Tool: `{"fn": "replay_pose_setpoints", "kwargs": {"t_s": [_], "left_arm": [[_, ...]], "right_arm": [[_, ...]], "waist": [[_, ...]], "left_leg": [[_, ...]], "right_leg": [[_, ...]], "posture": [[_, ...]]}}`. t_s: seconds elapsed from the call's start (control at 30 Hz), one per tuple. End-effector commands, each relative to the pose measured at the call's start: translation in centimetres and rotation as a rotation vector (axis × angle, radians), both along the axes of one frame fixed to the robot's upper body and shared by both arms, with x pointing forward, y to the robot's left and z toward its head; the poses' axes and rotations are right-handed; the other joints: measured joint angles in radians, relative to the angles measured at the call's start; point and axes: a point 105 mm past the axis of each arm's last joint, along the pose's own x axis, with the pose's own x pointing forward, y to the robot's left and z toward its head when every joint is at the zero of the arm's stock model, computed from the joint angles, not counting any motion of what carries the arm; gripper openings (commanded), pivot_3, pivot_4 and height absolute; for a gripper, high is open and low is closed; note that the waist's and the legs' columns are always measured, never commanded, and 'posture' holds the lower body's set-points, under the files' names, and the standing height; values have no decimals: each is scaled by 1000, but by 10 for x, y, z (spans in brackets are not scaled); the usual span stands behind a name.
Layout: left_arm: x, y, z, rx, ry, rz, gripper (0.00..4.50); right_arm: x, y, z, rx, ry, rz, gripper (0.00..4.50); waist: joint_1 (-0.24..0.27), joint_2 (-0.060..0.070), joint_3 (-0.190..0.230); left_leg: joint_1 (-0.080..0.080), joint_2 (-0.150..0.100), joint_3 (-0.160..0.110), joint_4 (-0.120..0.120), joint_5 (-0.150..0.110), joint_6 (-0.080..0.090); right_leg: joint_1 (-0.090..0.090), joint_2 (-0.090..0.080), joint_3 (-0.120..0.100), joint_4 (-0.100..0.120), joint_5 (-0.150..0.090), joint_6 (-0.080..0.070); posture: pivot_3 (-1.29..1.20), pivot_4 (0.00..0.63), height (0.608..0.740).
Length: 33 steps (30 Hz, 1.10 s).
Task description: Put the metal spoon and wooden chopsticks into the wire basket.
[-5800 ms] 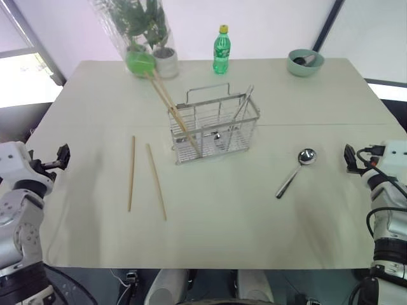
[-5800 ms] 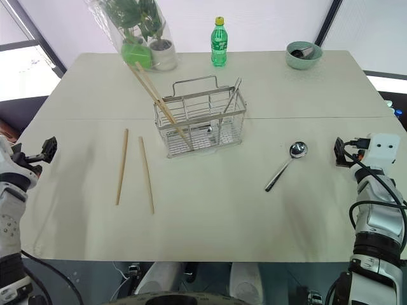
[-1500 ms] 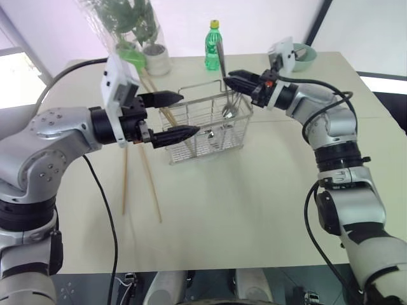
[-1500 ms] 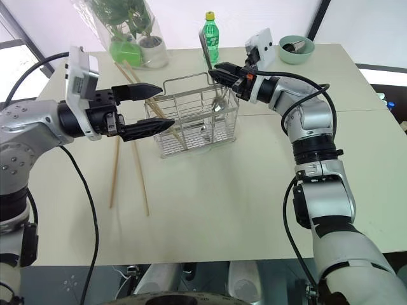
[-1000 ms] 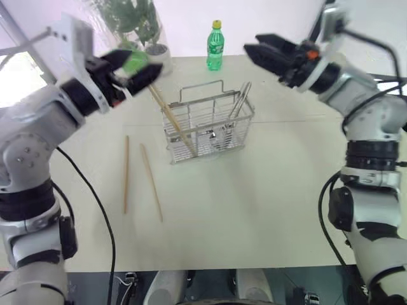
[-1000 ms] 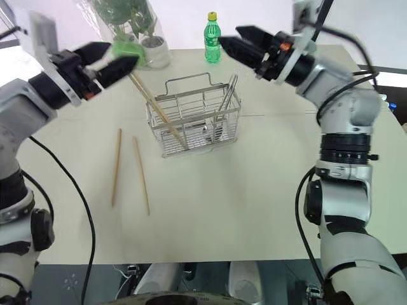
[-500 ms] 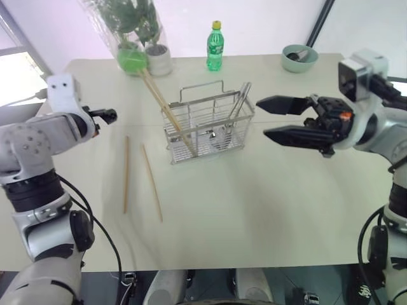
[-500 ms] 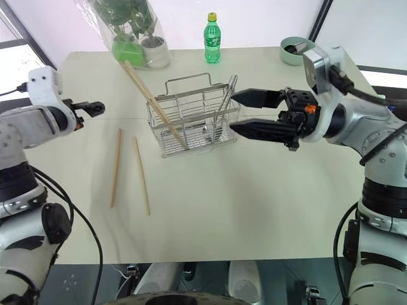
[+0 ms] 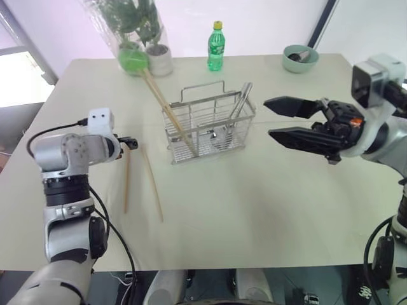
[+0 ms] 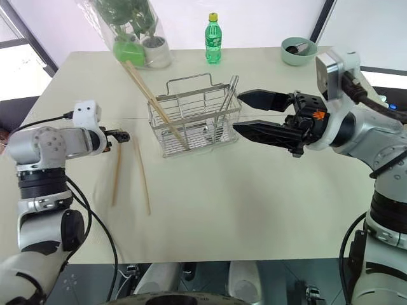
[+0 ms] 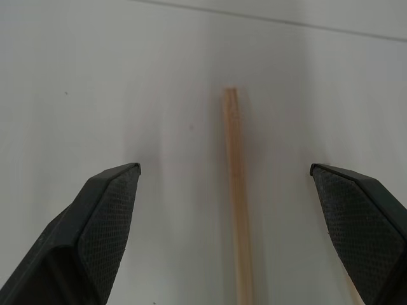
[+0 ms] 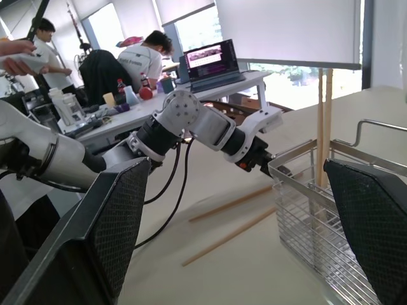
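Wire basket (image 9: 210, 124) before bottle (image 9: 215, 46), plant (image 9: 137, 38).

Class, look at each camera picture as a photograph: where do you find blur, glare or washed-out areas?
Left wrist view: the chopstick on the table looks soft and smeared, while the left hand's fingertips stay crisp. Right wrist view: the bright window washes out, and the right hand's fingertips sit dark against it. Left eye view: glare whitens the area past the table's far left corner.

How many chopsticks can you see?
4. Two wooden chopsticks lean together in the wire basket, poking out toward the plant. Two more lie loose on the table: one under the left gripper, one alongside it.
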Motion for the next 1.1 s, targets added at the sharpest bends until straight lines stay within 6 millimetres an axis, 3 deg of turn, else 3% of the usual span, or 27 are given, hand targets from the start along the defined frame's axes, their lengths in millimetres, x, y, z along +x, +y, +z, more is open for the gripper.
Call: {"fn": "replay_pose_setpoints", "kwargs": {"t_s": [0.03, 0.17, 0.23, 0.3, 0.5, 0.7, 0.73, 0.8, 0.87, 0.9, 1.03, 1.1], "left_arm": [[8, 0, -1, 24, -4, 8, 4500], [11, -2, -12, 14, 21, 10, 4500], [13, -4, -14, 10, 16, 7, 3954], [15, -5, -13, -1, 9, 10, 3167], [18, -2, -8, 2, -15, 34, 100], [27, 16, 18, 80, -156, 101, 38], [30, 19, 26, 96, -204, 114, 38], [36, 32, 61, 135, -393, 178, 38], [38, 41, 103, 82, -611, 249, 38], [37, 43, 114, 52, -670, 265, 38], [19, 20, 207, -226, -1096, 155, 38], [6, 1, 240, -369, -1221, 48, 38]], "right_arm": [[-9, -2, 11, 8, -62, -9, 4471], [-8, -4, 11, 16, -63, -31, 4471], [-8, -4, 11, 18, -63, -40, 4500], [-8, -5, 12, 19, -62, -45, 4500], [-7, -8, 12, 21, -58, -62, 4500], [-4, -9, 12, 32, -50, -67, 4500], [-3, -9, 12, 33, -49, -69, 4500], [-2, -10, 13, 34, -49, -76, 4500], [-1, -11, 14, 35, -47, -81, 4500], [-1, -12, 14, 35, -46, -82, 4500], [0, -14, 13, 23, -35, -95, 4500], [0, -14, 13, 17, -32, -98, 4500]], "waist": [[1, 0, 0], [1, 0, -1], [1, 1, -2], [3, 1, -2], [23, 1, -2], [21, 0, -1], [21, -1, -1], [21, -1, -1], [20, -2, 0], [21, -2, 0], [24, -3, 0], [24, -4, 1]], "left_leg": [[0, 0, 0, 0, 0, 0], [1, 0, 0, 0, 0, 0], [2, 0, 0, 0, 0, 0], [2, 0, 0, 0, 0, 0], [2, 0, 0, 0, 0, 0], [1, 0, 0, 0, 0, 0], [1, 0, 0, 0, 0, 0], [1, 0, 0, 0, 0, 0], [0, 0, 0, 0, 0, 0], [0, 0, 0, 0, 0, 0], [-1, 0, 0, 1, 0, 0], [-2, 0, -1, 3, -1, 1]], "right_leg": [[0, 0, 0, 0, 0, 0], [1, 0, 0, 0, 0, 0], [2, 0, 0, 0, 0, 0], [2, 0, 0, 0, 0, 0], [2, 0, -1, -1, 0, 0], [2, 0, -1, -1, 0, 0], [2, 0, -1, -1, 0, 0], [2, 0, -1, -2, 0, 0], [1, 0, -1, -2, 0, 0], [1, 0, -1, -2, 0, 0], [1, 0, -2, -3, 1, 1], [2, 0, -3, -3, 1, 2]], "posture": [[0, 150, 684], [0, 150, 684], [0, 150, 684], [0, 150, 684], [0, 150, 684], [0, 150, 684], [0, 150, 684], [0, 150, 684], [0, 150, 684], [0, 150, 684], [0, 150, 684], [0, 150, 684]]}}
